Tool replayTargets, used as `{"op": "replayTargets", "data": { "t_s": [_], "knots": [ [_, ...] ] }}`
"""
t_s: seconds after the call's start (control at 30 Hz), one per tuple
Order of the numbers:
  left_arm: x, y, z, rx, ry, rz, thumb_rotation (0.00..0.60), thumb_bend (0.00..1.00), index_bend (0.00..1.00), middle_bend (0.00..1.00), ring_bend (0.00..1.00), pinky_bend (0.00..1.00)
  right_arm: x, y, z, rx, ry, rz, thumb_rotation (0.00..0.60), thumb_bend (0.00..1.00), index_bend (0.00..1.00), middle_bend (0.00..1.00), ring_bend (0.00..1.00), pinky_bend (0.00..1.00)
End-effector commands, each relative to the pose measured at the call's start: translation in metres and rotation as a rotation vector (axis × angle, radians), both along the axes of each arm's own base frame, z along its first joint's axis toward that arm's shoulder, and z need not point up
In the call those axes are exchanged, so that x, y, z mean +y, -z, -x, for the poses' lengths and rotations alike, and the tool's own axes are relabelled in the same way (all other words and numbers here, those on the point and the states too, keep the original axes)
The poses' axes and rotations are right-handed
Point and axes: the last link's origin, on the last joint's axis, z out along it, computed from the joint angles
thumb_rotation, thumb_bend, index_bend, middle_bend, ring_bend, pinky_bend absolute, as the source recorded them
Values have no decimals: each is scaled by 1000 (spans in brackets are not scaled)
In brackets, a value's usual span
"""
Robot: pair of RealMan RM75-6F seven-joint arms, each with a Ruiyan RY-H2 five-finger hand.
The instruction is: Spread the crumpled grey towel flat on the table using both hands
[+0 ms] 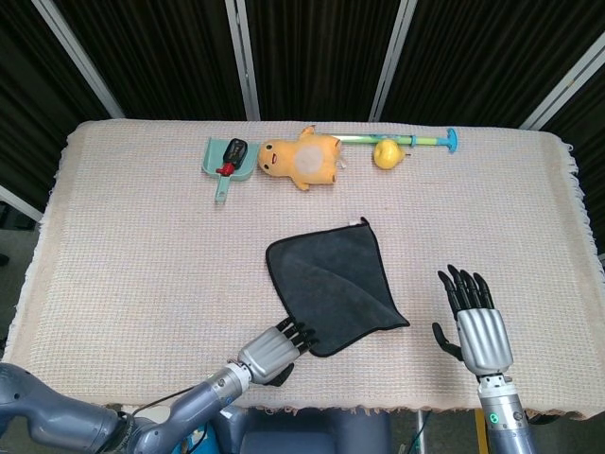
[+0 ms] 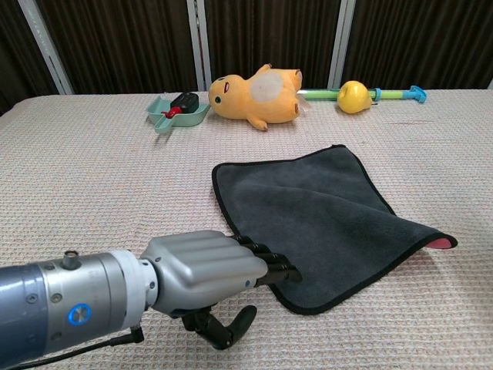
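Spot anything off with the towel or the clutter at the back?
The grey towel isn't flat: its right corner is lifted, showing pink underneath, and a fold runs across it. The yellow plush lies on its side. Nothing spilled or damaged.

Toys hug the table's far edge: plush, dustpan, water gun. Left and right sides wide open.
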Motion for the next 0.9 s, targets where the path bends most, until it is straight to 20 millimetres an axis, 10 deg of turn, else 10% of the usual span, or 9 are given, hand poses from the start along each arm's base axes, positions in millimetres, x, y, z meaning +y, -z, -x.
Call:
{"op": "replayTargets", "data": {
  "t_s": [0.03,0.9],
  "knots": [
    [-3,10,-4,15,4,7,600,691,71,33,0,0,0,0,0,2,-1,0,600,416,0,0,0,11],
    [-37,-21,55,55,2,47,600,692,73,32,0,0,3,0,-5,-28,-15,13,600,416,0,0,0,11]
  ]
}}
